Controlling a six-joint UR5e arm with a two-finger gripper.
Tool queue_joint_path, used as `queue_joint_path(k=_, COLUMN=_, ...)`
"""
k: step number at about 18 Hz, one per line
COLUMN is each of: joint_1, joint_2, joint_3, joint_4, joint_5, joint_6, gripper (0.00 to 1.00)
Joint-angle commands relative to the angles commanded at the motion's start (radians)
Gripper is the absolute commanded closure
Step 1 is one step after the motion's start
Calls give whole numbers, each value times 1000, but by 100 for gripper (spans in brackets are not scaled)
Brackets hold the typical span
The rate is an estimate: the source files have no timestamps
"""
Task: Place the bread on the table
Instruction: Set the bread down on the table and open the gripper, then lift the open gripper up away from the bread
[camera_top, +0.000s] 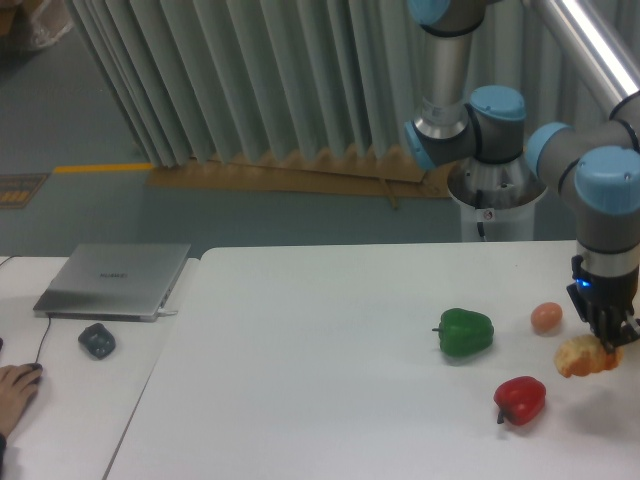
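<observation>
We have the gripper (603, 340) pinching the bread (587, 355) well above the table (300, 380), right of the egg (546, 318) and pepper (520, 399), so we lower straight onto bare surface before releasing.

At the right edge the gripper (603, 340) points down, its fingers (598, 330) closed on the bread (585, 356), which is held well above the white surface (320, 380). The egg (546, 318) lies just left of the bread, the red pepper (520, 400) near below-left, the green pepper (465, 332) further left. On the side desk (70, 400) sit a closed laptop (115, 280), a mouse (97, 341) and a person's hand (15, 392).
</observation>
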Motion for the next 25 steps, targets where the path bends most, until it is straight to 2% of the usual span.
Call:
queue_joint_path(k=1, joint_1=-2, joint_2=-8, joint_3=0, joint_4=9, joint_5=2, joint_6=0, gripper=52)
queue_joint_path(k=2, joint_1=-2, joint_2=-9, joint_3=0, joint_4=15, joint_5=2, joint_6=-2, gripper=30)
queue_joint_path(k=3, joint_1=-2, joint_2=-9, joint_3=2, joint_4=17, joint_5=2, joint_6=-2, gripper=26)
queue_joint_path(k=6, joint_1=-2, joint_2=-9, joint_3=5, joint_4=20, joint_5=2, joint_6=-6, gripper=3)
queue_joint_path(k=7, joint_1=-2, joint_2=-9, joint_3=6, joint_4=20, joint_5=0, joint_6=-8, gripper=0)
queue_joint_path(k=18, joint_1=-2, joint_2=-9, joint_3=6, joint_4=18, joint_5=2, joint_6=-3, gripper=0)
queue_joint_path(k=23, joint_1=3, joint_2=24, joint_3=25, joint_4=17, joint_5=-9, joint_6=3, gripper=0)
queue_joint_path(k=25, joint_1=11, joint_2=41, joint_3=34, joint_4=0, joint_5=-26, joint_6=12, gripper=0)
